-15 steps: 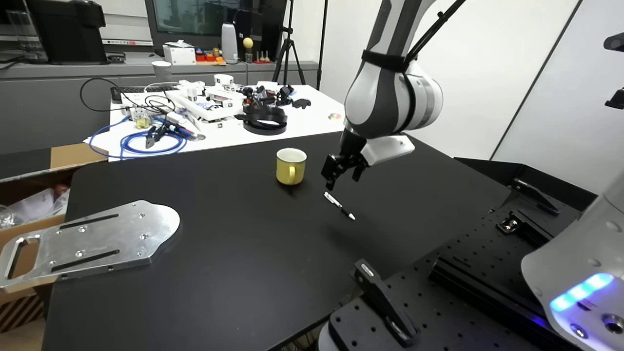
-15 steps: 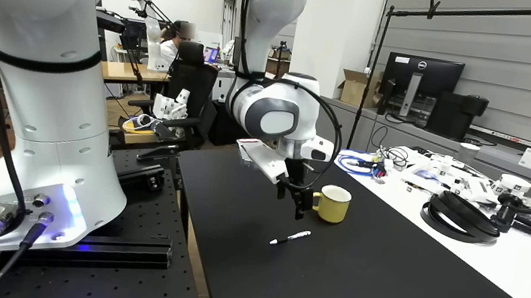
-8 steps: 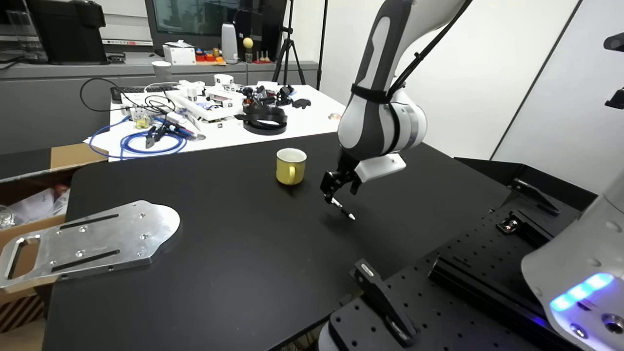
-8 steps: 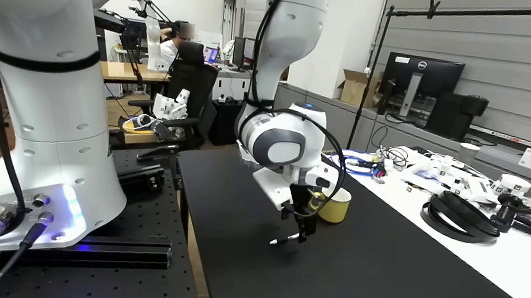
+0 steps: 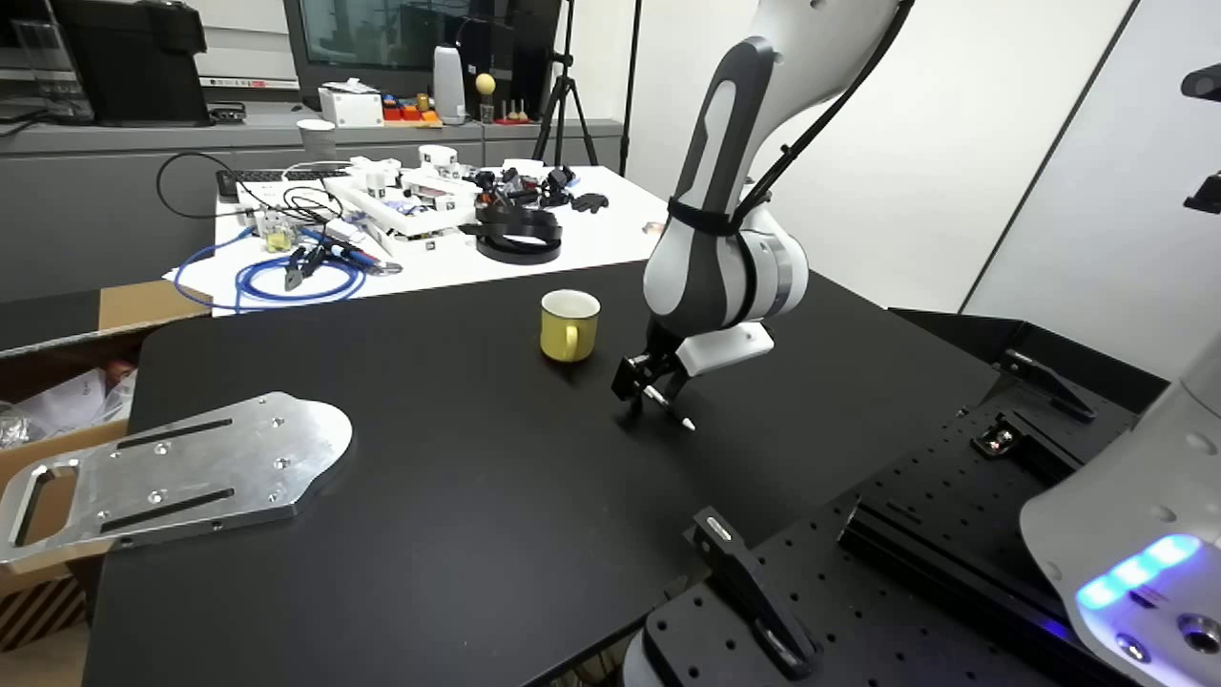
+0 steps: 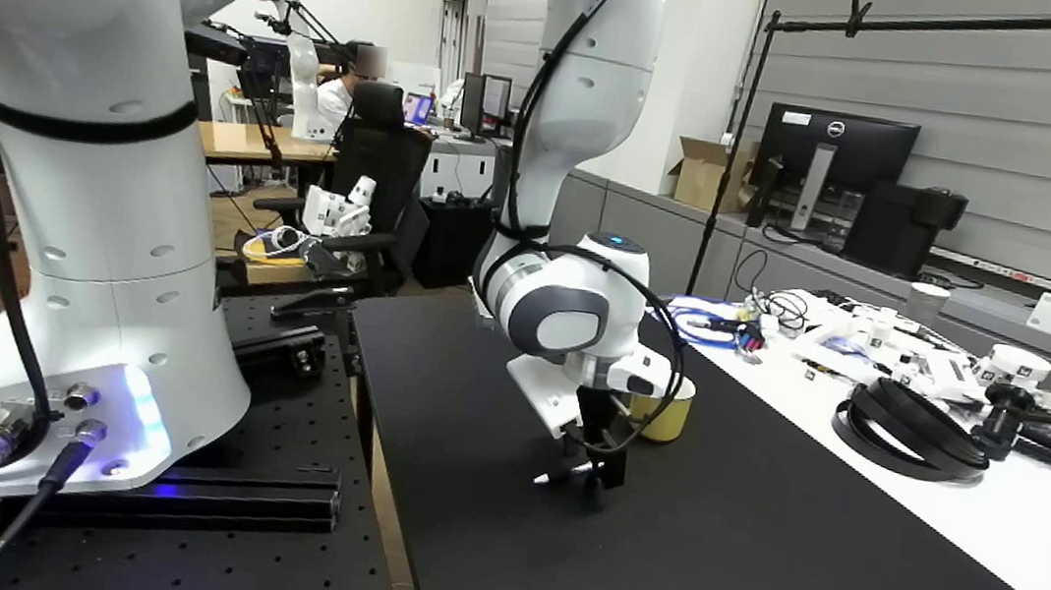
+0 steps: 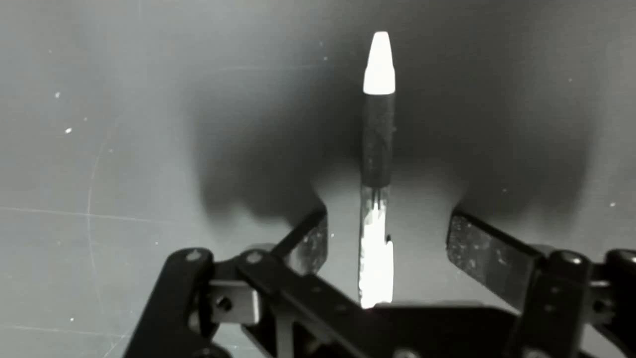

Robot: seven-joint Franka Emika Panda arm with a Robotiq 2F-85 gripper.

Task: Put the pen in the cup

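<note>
The pen (image 7: 378,139) is white and black with a clear section. It lies on the black table, white tip pointing to the top of the wrist view; it shows in both exterior views (image 5: 678,415) (image 6: 556,478). My gripper (image 7: 388,229) is partly open, with a finger on each side of the pen and a gap on both sides. The pen's rear end is hidden by the gripper body. The gripper (image 5: 649,393) is low over the table. The cup, a yellow mug (image 5: 569,336) with white inside, stands upright close by; the arm partly hides it in an exterior view (image 6: 667,416).
A silver metal plate (image 5: 205,458) lies at the table's edge beside a cardboard box (image 5: 57,458). A white table (image 5: 610,239) with cables, tools and black straps adjoins the black table. Clamps (image 5: 754,592) sit at the robot's base side.
My gripper has come down from above the pen to around its rear half, close to the table. It has begun to close. The pen and the cup have not moved.
</note>
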